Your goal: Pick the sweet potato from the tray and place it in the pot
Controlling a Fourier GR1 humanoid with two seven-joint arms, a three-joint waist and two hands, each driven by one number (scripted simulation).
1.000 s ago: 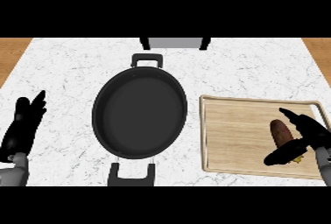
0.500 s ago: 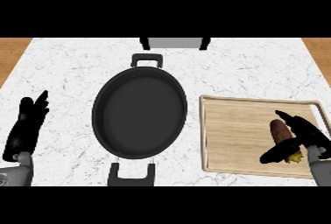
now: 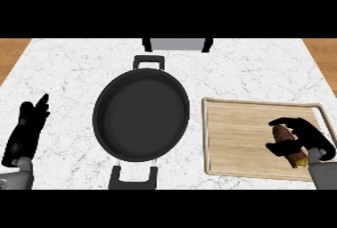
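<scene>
A brown sweet potato (image 3: 287, 144) lies on the wooden tray (image 3: 240, 138) at the right of the counter. My right hand (image 3: 308, 136) covers its right side, fingers and thumb curled round it. The black oval pot (image 3: 141, 115) stands in the middle of the counter with nothing inside, one handle at its far end and one at its near end. My left hand (image 3: 27, 129) rests at the left edge, fingers straight and pointing away, holding nothing.
A grey box with black sides (image 3: 178, 44) sits at the counter's far edge behind the pot. Wooden flooring shows past the counter's left and right far corners. White marble lies between the pot and the tray.
My right hand has closed its fingers and thumb round the sweet potato, where earlier they were spread over it. My left hand has hardly moved.
</scene>
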